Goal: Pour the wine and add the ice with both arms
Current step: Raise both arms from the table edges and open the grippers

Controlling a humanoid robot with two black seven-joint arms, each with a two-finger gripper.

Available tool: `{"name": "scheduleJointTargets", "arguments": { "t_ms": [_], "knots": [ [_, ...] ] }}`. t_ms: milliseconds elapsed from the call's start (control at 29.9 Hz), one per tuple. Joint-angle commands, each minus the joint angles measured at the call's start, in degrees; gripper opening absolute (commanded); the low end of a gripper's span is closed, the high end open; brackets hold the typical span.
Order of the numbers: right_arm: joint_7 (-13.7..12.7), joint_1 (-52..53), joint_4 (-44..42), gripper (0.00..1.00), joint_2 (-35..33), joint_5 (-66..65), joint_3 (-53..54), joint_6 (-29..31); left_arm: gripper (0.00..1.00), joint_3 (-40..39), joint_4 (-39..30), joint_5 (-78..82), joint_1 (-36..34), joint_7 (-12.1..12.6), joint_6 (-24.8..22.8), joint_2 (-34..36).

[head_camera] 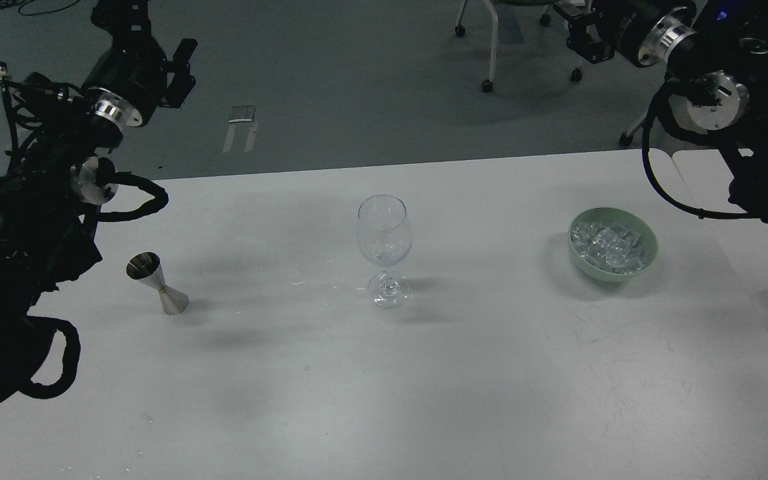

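Observation:
A clear wine glass [384, 250] stands upright at the middle of the white table [424, 387]. I can make out no liquid in its bowl. A steel jigger [157, 283] stands at the left. The wine is not visible, and I cannot tell whether the jigger's top cup holds any. A heap of ice [607, 245] fills a pale green bowl [644, 263] at the right. My left gripper [184, 70] hangs high beyond the table's far left edge, open and empty. My right gripper [581, 37] is raised at the top right, dark and partly cut off.
Beyond the table's far edge lies grey floor with chair legs on castors [487, 85]. A second white surface [704, 180] adjoins the table at the right. Black cable loops [134, 200] hang from both arms over the table's sides.

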Motion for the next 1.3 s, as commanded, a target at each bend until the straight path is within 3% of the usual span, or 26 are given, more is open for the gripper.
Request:
{"name": "scheduleJointTargets", "arguments": {
  "t_ms": [0,668,936,1103,1203,1270],
  "knots": [
    [0.01,-0.17,-0.23,1.0,0.42,0.01,1.0,0.1,0.98,-0.03,0.01,-5.26,0.53,-0.01,0.01,-2.86],
    [0.01,0.0,-1.55,1.0,4.81,-0.16,1.0,-0.61,0.98,-0.03,0.1,-6.86,1.41,-0.01,0.01,-1.64],
    [2.21,-0.44,-1.46,1.0,5.17,0.01,2.14,-0.43,0.98,-2.66,0.18,-8.44,1.41,0.13,0.01,-1.29],
    [2.21,-0.7,-1.46,1.0,5.69,0.1,2.41,0.88,0.98,-11.62,-0.95,-9.67,2.37,8.73,0.01,-1.9],
    [2.21,-1.05,-1.37,1.0,6.92,0.1,2.41,1.76,0.98,-13.21,-4.19,-9.76,2.81,9.8,0.01,-1.64],
    [2.21,-1.4,-1.37,1.0,7.19,0.1,2.41,2.12,0.99,-13.57,-6.75,-9.76,3.16,13.04,0.01,-0.94]
  ]
}}
